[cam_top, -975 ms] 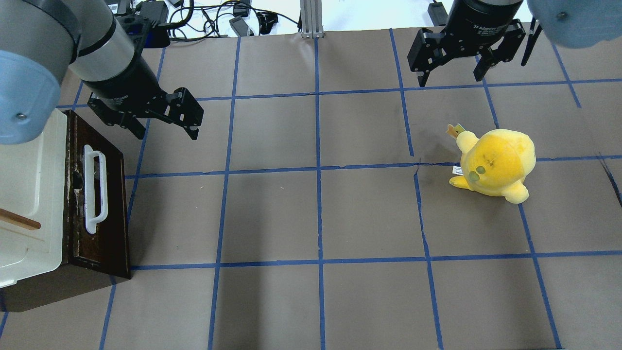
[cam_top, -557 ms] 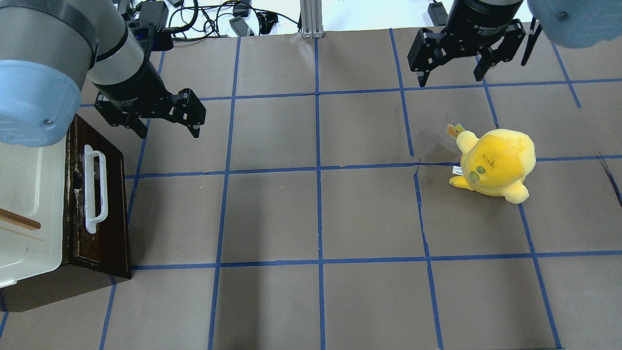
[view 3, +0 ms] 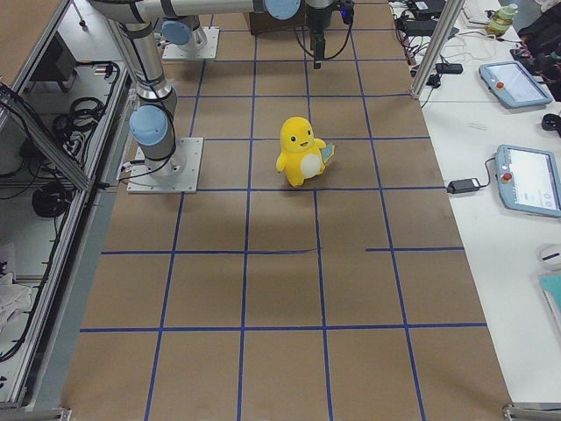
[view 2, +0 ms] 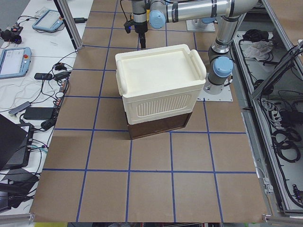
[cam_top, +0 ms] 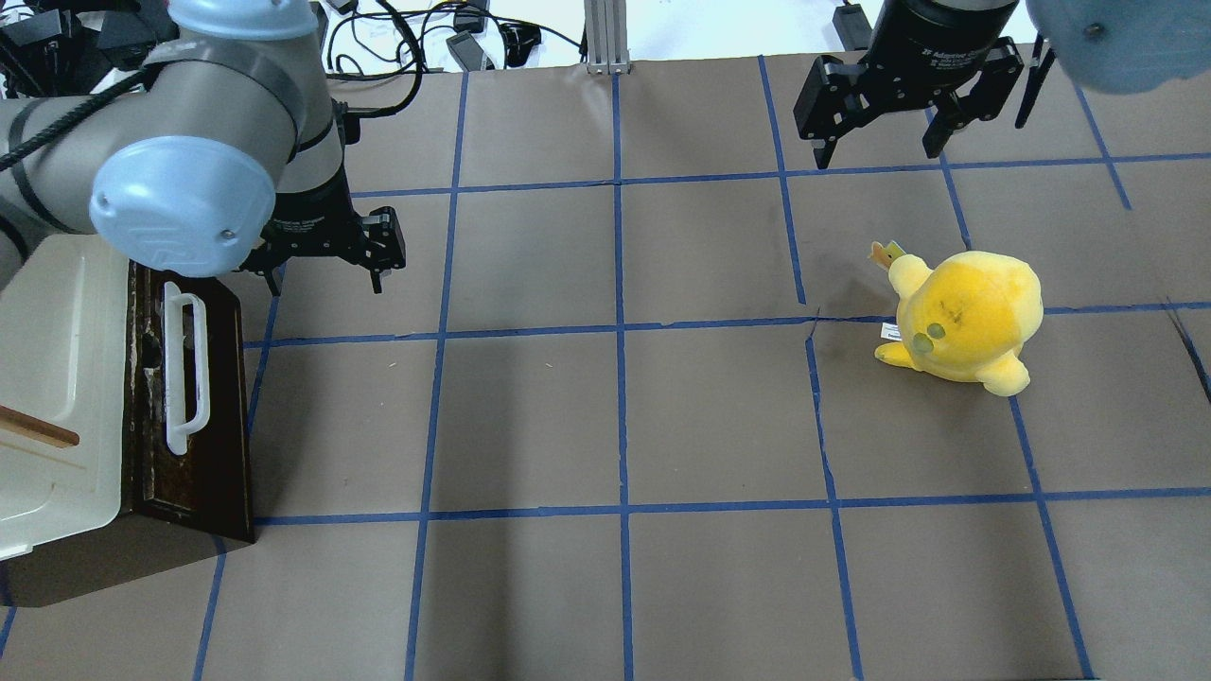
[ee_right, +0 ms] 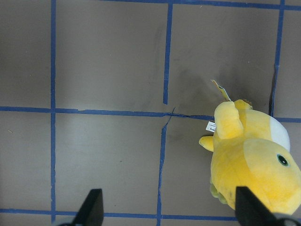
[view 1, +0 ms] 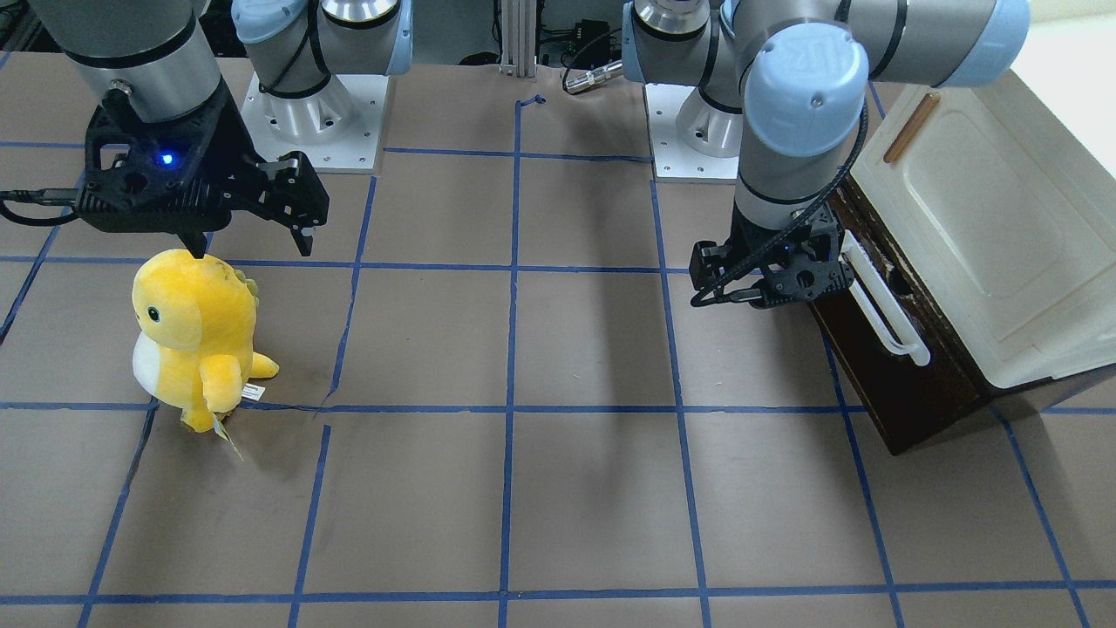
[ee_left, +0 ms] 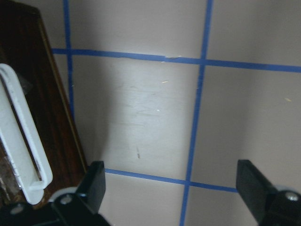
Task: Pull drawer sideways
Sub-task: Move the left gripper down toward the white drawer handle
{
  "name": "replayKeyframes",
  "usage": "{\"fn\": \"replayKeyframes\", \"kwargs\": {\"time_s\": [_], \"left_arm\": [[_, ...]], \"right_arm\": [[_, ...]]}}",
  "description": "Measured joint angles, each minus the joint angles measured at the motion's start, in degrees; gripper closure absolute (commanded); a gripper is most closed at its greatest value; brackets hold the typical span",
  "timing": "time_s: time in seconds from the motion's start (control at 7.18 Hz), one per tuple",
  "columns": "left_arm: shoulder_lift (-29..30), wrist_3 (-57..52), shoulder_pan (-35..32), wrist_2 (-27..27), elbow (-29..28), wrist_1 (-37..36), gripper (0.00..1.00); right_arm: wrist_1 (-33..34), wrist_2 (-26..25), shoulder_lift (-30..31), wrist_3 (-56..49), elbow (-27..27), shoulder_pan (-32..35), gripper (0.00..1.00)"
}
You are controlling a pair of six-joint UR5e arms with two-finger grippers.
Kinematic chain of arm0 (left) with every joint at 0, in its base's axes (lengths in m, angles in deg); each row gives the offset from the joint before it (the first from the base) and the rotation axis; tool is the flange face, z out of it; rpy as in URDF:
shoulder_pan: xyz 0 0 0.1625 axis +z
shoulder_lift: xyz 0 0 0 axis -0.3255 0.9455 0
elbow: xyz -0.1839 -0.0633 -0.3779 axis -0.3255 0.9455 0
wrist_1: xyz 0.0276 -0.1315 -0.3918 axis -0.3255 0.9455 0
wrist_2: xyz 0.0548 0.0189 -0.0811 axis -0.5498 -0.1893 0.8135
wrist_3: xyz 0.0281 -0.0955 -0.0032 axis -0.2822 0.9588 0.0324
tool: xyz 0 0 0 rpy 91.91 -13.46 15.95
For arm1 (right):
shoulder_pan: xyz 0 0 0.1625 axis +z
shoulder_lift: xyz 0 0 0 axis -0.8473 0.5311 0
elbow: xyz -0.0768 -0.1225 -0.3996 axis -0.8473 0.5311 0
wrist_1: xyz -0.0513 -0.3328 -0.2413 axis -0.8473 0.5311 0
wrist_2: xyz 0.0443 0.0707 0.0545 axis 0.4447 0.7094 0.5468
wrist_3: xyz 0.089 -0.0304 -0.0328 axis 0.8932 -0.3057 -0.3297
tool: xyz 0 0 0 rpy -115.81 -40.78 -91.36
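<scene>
The drawer (cam_top: pixel 203 445) has a dark brown front with a long white bar handle (cam_top: pixel 184 369) and sits under a cream cabinet (cam_top: pixel 57 378) at the table's left edge. It also shows in the front view (view 1: pixel 907 397) and the left wrist view (ee_left: pixel 33 75). My left gripper (cam_top: pixel 326 274) is open and empty, pointing down just beyond the far end of the drawer front; the handle (ee_left: pixel 21 136) lies to the left of its fingers (ee_left: pixel 94 183). My right gripper (cam_top: pixel 880 156) is open and empty, hovering beyond a yellow plush.
A yellow plush toy (cam_top: pixel 965 317) stands on the right half of the table, also in the front view (view 1: pixel 192 331) and the right wrist view (ee_right: pixel 254 160). The cream cabinet door has a small wooden handle (cam_top: pixel 38 427). Cables lie beyond the table's far edge (cam_top: pixel 407 38).
My left arm has swung round, and its gripper has turned and dropped lower beside the drawer's far end. The drawer, plush and right arm have not moved.
</scene>
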Motion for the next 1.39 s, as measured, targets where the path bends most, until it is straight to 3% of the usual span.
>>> {"fn": "replayKeyframes", "kwargs": {"time_s": [0.42, 0.84, 1.39], "left_arm": [[5.9, 4.5, -1.3, -12.8, 0.3, -0.4, 0.00], [8.6, 9.0, -1.0, -20.8, 2.3, -0.7, 0.00], [10.3, 19.3, 2.3, -22.6, 3.0, -0.7, 0.00]], "right_arm": [[0.0, 0.0, 0.0, 0.0, 0.0, 0.0, 0.00], [0.0, 0.0, 0.0, 0.0, 0.0, 0.0, 0.00], [0.0, 0.0, 0.0, 0.0, 0.0, 0.0, 0.00]]}}
